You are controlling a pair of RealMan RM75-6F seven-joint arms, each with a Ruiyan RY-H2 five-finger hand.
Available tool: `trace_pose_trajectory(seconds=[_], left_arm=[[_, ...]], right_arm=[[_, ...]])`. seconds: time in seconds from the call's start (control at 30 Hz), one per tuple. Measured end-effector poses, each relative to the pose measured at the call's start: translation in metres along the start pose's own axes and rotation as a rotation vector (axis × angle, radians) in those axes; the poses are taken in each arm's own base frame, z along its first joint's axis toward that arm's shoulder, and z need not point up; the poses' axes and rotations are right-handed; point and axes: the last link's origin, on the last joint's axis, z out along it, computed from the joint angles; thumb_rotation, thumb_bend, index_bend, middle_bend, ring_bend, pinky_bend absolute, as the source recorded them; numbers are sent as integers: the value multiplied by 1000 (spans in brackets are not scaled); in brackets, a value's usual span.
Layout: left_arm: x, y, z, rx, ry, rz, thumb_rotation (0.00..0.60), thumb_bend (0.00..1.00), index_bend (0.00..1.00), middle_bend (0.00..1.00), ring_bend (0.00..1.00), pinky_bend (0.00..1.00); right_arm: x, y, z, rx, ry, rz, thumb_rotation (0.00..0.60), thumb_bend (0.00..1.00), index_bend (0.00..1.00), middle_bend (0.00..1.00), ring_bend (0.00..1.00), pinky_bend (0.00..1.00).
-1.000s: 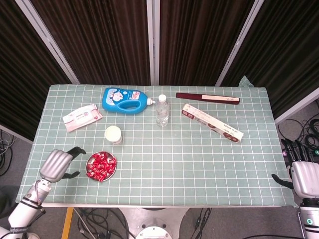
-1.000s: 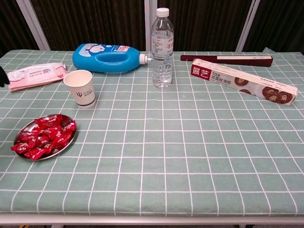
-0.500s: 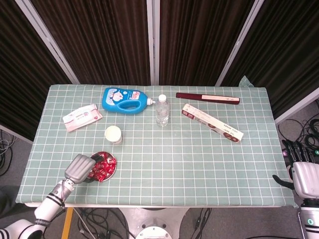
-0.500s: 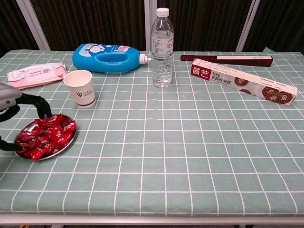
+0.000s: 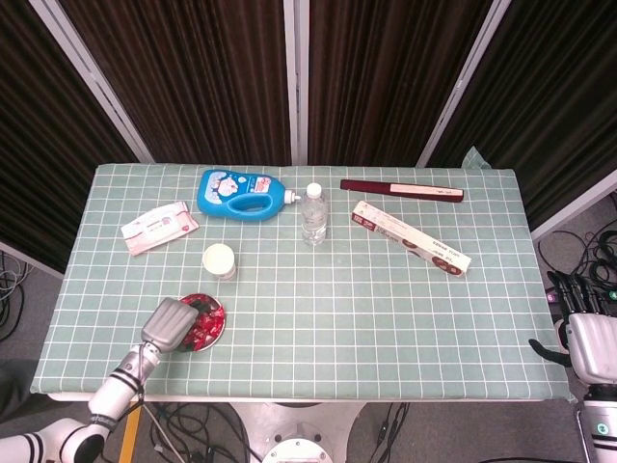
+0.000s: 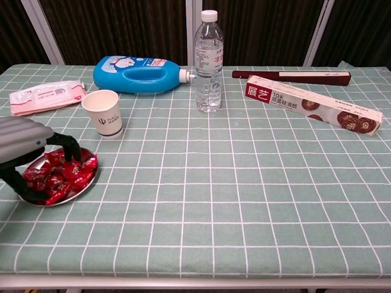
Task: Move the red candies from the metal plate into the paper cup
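Red candies (image 6: pixel 58 174) sit heaped in the metal plate (image 6: pixel 85 185) at the near left of the green checked table (image 5: pixel 386 318). My left hand (image 6: pixel 27 149) is over the plate, black fingers (image 6: pixel 70 149) curled down onto the pile, thumb low at the plate's left edge. Can't tell from either view whether a candy is actually pinched. Chest view shows the fingertips touching the wrappers; head view only shows the grey back of the hand (image 5: pixel 171 323) covering the plate's near-left part, with candies visible to its right.

Paper cup (image 6: pixel 102 114) stands upright just beyond the plate, apart from it; head view shows its open mouth (image 5: pixel 219 258), inside hard to read.

My right hand (image 5: pixel 583 333) shows only in the head view, off the table's near right corner, fingers apart, holding nothing. Chest view doesn't catch it.

Elsewhere: wet wipes pack (image 6: pixel 46 96) far left, blue detergent bottle (image 6: pixel 137 74) lying on its side, water bottle (image 6: pixel 208 61) upright mid-table, dark red long box (image 6: pixel 292 76) at the far edge, baking paper box (image 6: pixel 313 105) lying diagonally on the right. Chest view shows the box's print; from the head view it is too small to read.
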Motion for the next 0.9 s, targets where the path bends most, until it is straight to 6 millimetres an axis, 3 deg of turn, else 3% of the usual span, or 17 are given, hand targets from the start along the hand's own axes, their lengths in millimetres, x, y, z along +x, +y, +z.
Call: trace_pose_trajectory(seconds=[0.27, 0.67, 0.9], left_arm=[[-5, 0, 5, 2, -5, 24, 600, 226, 486, 521, 881, 1000], [-6, -1, 12, -26, 16, -14, 600, 456, 631, 673, 927, 1000], [-5, -4, 14, -38, 24, -51, 600, 512, 685, 735, 946, 1000]], right_arm=[[0, 3, -1, -8, -6, 4, 600, 23, 0, 83, 0, 183], [0, 5, -2, -17, -18, 9, 600, 22, 0, 84, 0, 214], [1, 6, -3, -22, -23, 13, 600, 22, 0, 87, 0, 222]])
